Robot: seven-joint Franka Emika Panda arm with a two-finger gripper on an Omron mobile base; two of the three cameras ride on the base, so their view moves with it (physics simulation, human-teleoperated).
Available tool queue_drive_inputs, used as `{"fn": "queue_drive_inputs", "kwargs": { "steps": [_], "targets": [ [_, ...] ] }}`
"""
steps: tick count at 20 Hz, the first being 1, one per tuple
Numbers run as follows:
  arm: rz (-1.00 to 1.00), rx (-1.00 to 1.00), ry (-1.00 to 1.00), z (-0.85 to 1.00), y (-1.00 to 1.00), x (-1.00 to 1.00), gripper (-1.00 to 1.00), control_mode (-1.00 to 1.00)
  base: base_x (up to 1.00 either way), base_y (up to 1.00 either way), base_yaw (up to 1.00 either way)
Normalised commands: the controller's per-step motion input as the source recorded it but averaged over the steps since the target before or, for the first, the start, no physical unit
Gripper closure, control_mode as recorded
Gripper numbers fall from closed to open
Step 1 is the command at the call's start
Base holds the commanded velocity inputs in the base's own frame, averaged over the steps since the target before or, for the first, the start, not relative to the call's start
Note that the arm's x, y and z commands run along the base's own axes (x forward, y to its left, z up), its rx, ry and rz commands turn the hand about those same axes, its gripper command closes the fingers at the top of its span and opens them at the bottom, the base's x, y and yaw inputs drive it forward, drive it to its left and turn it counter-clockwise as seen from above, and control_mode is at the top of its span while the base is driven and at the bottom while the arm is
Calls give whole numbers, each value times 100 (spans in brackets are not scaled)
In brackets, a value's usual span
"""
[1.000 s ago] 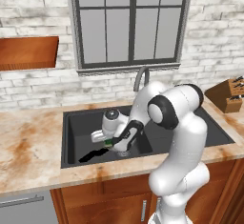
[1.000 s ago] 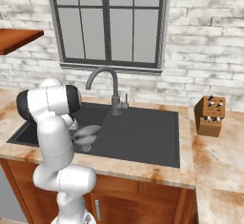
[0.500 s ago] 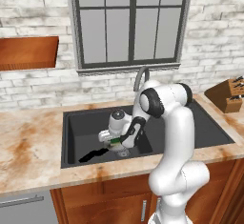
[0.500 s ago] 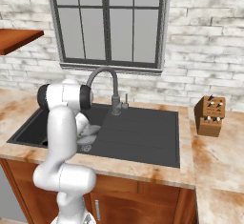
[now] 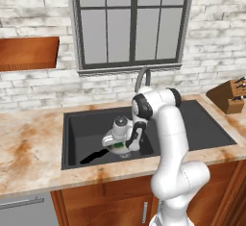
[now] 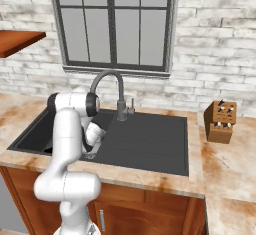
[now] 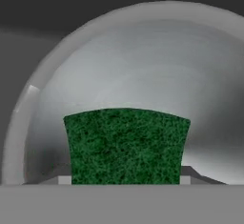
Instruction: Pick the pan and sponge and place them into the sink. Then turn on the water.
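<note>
One knife block point(image 6: 220, 121) beside sink point(image 6: 150, 144)

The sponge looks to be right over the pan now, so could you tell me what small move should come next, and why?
Probably open the pincer and let go. In the hand view the green sponge sits between the fingertips directly over the pan, and the left base view shows the hand low inside the sink, so a release should drop it there.

The sponge point(image 7: 126, 144) hangs over the pan point(image 7: 143, 66), which lies in the sink point(image 5: 77, 129) basin.
</note>
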Motion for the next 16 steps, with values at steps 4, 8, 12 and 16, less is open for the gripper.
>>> {"fn": "queue_drive_inputs", "kwargs": {
  "steps": [4, 8, 12, 16],
  "targets": [
    [0, 0, -2, -11, -2, 12, -100, -100, 0, 0, 0],
    [0, 0, -7, 53, 0, 0, -100, -100, 0, 0, 0],
    [8, 0, -2, 89, -14, -1, -100, -100, 0, 0, 0],
    [5, 8, -2, 52, -19, -4, -100, -100, 0, 0, 0]
  ]
}}
